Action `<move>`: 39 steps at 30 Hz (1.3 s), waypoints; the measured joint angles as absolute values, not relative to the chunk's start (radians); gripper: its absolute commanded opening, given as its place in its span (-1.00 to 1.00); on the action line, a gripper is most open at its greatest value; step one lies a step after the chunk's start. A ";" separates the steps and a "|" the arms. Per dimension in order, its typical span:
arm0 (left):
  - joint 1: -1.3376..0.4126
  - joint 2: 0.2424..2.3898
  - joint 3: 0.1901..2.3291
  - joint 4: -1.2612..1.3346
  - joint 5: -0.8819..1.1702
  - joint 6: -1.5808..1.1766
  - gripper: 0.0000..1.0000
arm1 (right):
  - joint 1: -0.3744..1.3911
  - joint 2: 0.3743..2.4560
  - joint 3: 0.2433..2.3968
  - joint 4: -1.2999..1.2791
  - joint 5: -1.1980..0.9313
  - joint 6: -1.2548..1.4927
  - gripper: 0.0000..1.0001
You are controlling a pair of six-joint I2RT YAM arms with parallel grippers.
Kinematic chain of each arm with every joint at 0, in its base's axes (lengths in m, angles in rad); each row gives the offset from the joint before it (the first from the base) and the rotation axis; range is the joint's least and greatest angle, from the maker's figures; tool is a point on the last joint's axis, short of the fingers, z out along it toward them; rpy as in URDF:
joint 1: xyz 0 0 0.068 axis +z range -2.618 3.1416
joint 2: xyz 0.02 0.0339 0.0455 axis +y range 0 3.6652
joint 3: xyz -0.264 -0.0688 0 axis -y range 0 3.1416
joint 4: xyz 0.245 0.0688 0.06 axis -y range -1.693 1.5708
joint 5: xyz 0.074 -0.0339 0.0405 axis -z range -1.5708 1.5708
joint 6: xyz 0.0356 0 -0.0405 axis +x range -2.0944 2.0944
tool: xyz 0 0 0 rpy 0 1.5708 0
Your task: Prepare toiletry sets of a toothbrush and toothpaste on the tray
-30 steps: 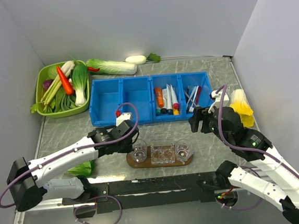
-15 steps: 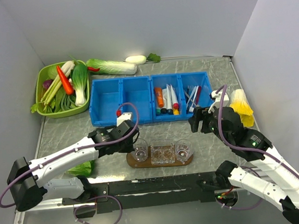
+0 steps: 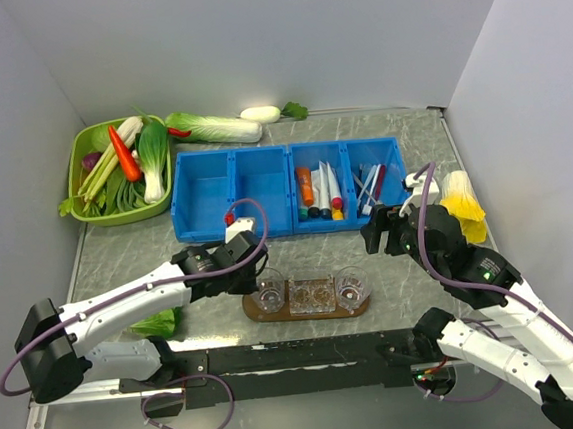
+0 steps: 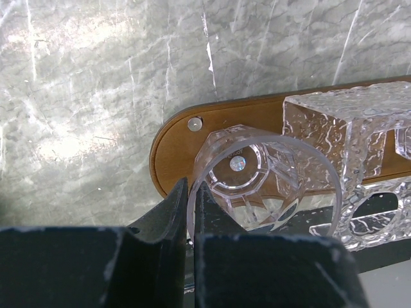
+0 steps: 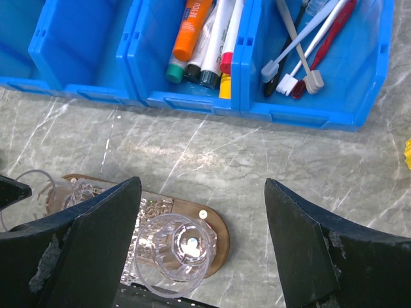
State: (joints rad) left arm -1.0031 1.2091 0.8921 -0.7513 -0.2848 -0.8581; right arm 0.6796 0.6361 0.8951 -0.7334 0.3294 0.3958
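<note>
1. The tray (image 3: 252,311) lies nearest the arm bases. It carries a left cup (image 3: 267,294) at its left end, a clear textured block (image 3: 312,295) at its middle and a right cup (image 3: 351,287) at its right end. Both cups look empty, with no brush or paste on the tray yet.
2. The left gripper (image 4: 191,187) is at the tray's left end. Its jaws are closed almost flat, and the left cup's rim appears pinched between them. It reads as steadying that cup.
3. The right gripper (image 5: 201,186) hovers just beyond the tray's right end, above bare table. Its jaws are spread wide with nothing in them.
4. Beyond the tray is a row of blue bins (image 3: 232,226). The toothpaste (image 5: 212,35), white tubes with dark caps, lies in the bin beyond the tray's middle, touching an orange tube (image 5: 191,16). The toothbrushes (image 5: 298,48) are in the bin beyond the tray's right end, lying crossed.
5. Step, as a judgement: early, with the first pick not yet made and the right arm staged for it.
6. Next move: the right gripper needs to travel further beyond the tray, drop over one item, set its jaws across it and close. The tubes are packed tight and the brushes overlap, so singling one out is the hard part. It then goes back to a cup.
</note>
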 measured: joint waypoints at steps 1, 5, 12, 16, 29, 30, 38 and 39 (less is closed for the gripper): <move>-1.003 1.209 0.892 -0.749 -0.284 -0.858 -0.87 | 0.680 0.636 0.895 -0.733 0.329 0.396 0.71; -1.003 1.209 0.891 -0.747 -0.283 -0.857 -0.77 | 0.680 0.636 0.895 -0.734 0.329 0.396 0.71; -1.003 1.209 0.890 -0.745 -0.273 -0.854 -0.45 | 0.680 0.636 0.895 -0.734 0.331 0.396 0.73; -1.004 1.209 0.886 -0.744 -0.266 -0.854 -0.36 | 0.680 0.636 0.895 -0.734 0.331 0.396 0.73; -1.004 1.200 0.881 -0.744 -0.260 -0.854 -0.25 | 0.680 0.636 0.895 -0.734 0.331 0.400 0.73; -1.004 1.196 0.881 -0.744 -0.260 -0.854 -0.22 | 0.680 0.636 0.895 -0.734 0.331 0.400 0.73; -1.005 1.105 0.881 -0.743 -0.280 -0.852 -0.10 | 0.680 0.636 0.895 -0.734 0.331 0.400 0.73; -1.005 1.095 0.881 -0.744 -0.283 -0.851 -0.10 | 0.680 0.636 0.895 -0.734 0.331 0.400 0.73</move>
State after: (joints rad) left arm -1.0050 1.0946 0.8810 -0.7437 -0.2832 -0.8509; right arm 0.6796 0.6357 0.8951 -0.7338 0.3309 0.3996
